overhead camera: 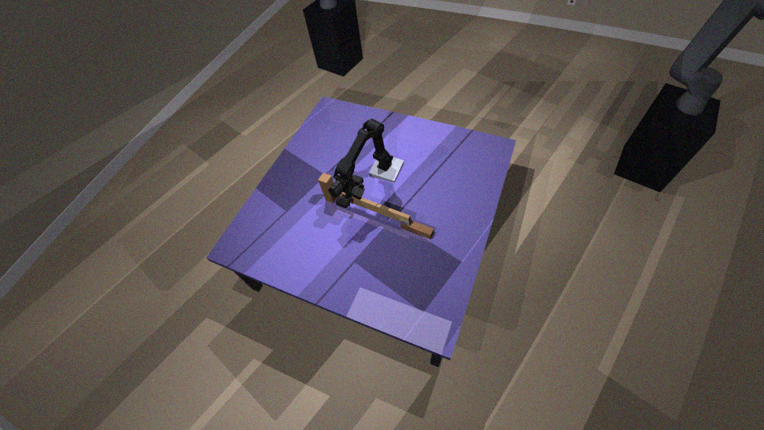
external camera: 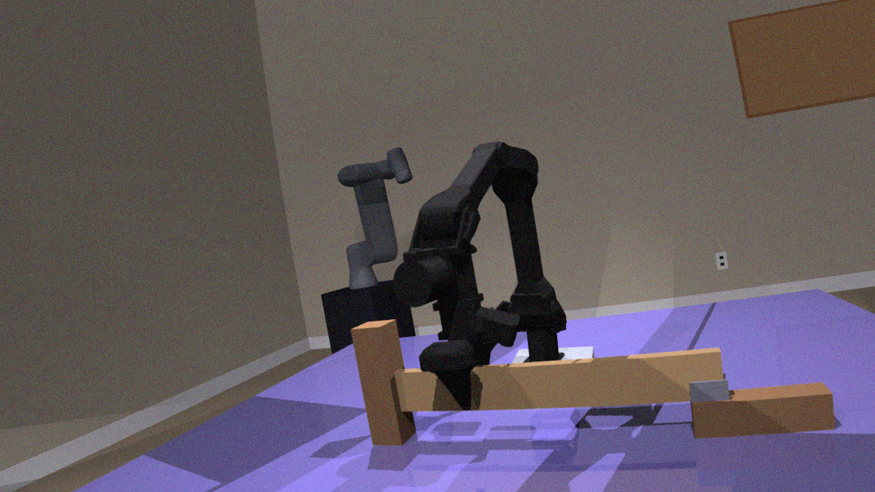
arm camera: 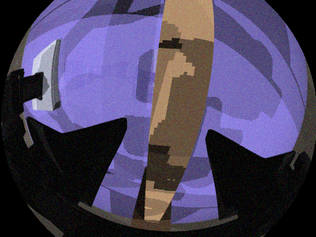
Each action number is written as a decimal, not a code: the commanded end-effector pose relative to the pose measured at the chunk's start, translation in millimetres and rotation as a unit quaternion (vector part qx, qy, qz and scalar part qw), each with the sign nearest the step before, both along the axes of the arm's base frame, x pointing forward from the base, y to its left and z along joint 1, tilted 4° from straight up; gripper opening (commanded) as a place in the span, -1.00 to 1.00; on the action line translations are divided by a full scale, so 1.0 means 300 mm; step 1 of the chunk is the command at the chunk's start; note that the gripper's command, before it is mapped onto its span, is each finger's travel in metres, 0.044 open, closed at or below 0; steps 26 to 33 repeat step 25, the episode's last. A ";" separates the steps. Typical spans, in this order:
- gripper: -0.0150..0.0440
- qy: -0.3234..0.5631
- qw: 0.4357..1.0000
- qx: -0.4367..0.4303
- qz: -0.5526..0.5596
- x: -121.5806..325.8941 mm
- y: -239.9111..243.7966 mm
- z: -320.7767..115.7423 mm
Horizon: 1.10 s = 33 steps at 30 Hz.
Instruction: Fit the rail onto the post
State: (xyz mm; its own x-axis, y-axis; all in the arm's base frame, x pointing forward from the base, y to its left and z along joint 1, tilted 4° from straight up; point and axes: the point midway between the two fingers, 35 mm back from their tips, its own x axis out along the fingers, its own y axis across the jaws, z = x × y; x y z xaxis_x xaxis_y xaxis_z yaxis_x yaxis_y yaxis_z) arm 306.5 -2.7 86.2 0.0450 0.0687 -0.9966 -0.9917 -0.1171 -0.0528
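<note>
The long wooden rail [external camera: 587,382] [overhead camera: 382,208] [arm camera: 182,92] sits level above the table. Its near end touches the short wooden post [external camera: 379,379] [overhead camera: 324,185]; the pegs do not show. Its far end rests in the grey bracket [external camera: 708,390] on the low footboard block [external camera: 770,408] [overhead camera: 422,230]. My gripper [external camera: 454,385] [overhead camera: 343,199] [arm camera: 167,136] is open and straddles the rail near the post. In the wrist view both black fingers stand clear of the rail's sides, with purple table showing between them and the wood.
The arm's base stands on a white plate [overhead camera: 385,171] [external camera: 577,352] behind the rail. The purple table [overhead camera: 299,256] [external camera: 795,318] carries nothing else. A grey robot arm on a black pedestal [external camera: 367,232] stands beyond the table's far edge.
</note>
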 end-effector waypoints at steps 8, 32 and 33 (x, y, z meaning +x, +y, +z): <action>1.00 -0.003 1.000 0.000 0.000 -0.006 0.047 0.053; 1.00 -0.006 1.000 0.001 0.001 -0.019 0.093 0.106; 1.00 -0.006 1.000 0.001 0.001 -0.019 0.093 0.106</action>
